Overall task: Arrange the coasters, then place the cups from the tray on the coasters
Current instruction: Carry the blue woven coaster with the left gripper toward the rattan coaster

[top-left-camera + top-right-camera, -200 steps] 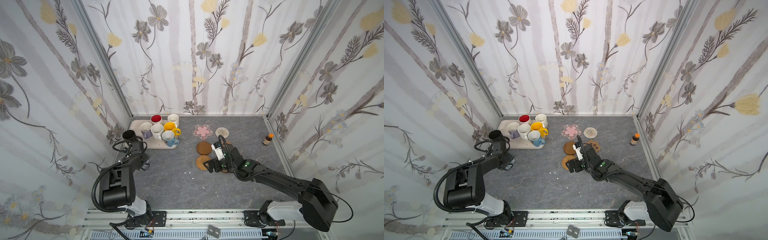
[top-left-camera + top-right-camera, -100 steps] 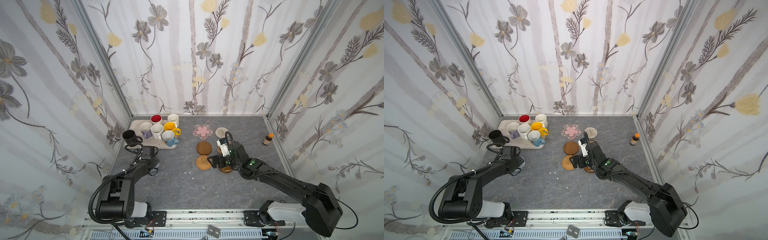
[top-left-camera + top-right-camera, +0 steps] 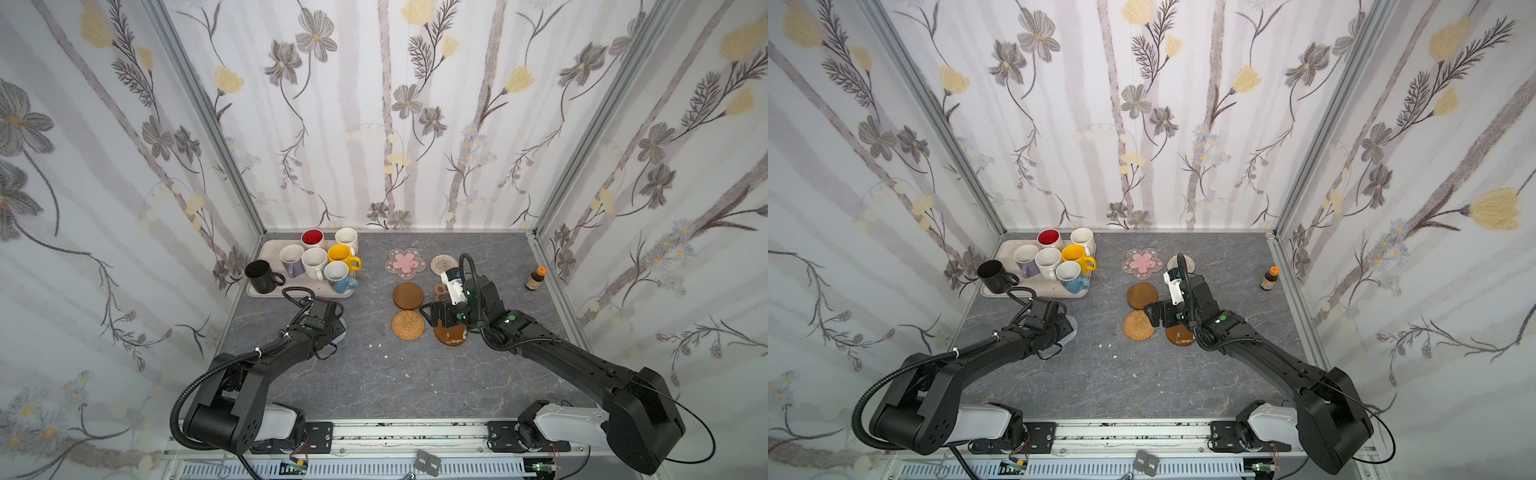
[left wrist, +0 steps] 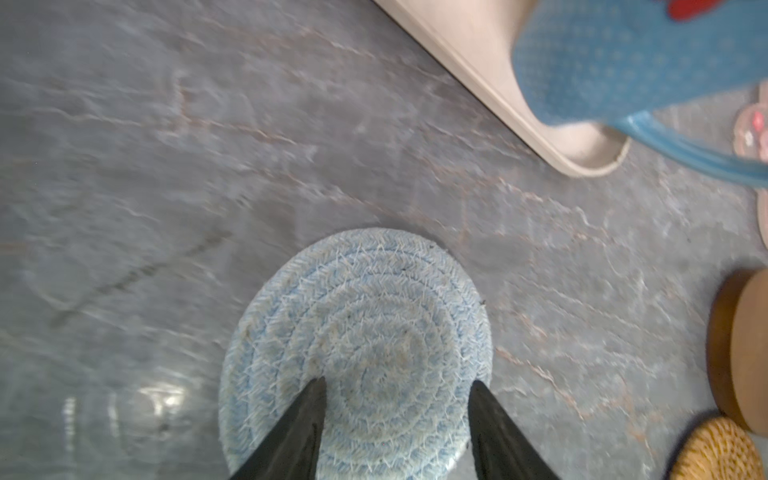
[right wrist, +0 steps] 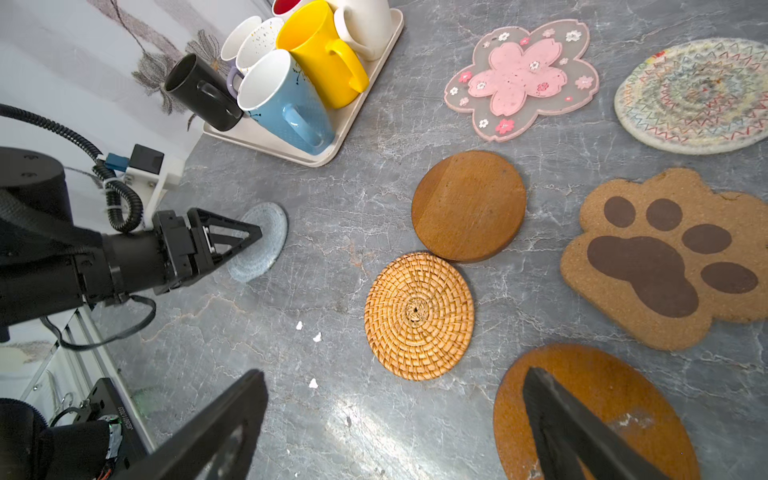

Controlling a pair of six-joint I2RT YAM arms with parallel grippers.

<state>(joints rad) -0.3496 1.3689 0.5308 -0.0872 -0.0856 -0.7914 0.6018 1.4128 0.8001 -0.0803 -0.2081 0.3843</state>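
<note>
Grey table (image 3: 374, 386) from above. At 10 o'clock, the cream tray (image 3: 266, 291) carries seven mugs (image 3: 314, 262), with the black mug (image 3: 259, 276) at its 8 o'clock corner. At 9 o'clock, the left gripper (image 3: 334, 329) covers a pale disc (image 3: 342, 333), probably the grey woven coaster. At 1 o'clock lie the pink blossom coaster (image 3: 406, 264), white woven coaster (image 3: 441, 262), wooden disc (image 3: 408, 296) and rattan coaster (image 3: 408, 325). The right gripper (image 3: 430, 316) hangs beside a second wooden disc (image 3: 451, 336).

Both top views looked down from high overhead, facing the back wall (image 3: 386, 124), sharing the tray (image 3: 266, 251) and the floor (image 3: 374, 374). My left wrist camera sat low, close beside the tray's near corner; my right wrist camera viewed that corner from farther off.
</note>
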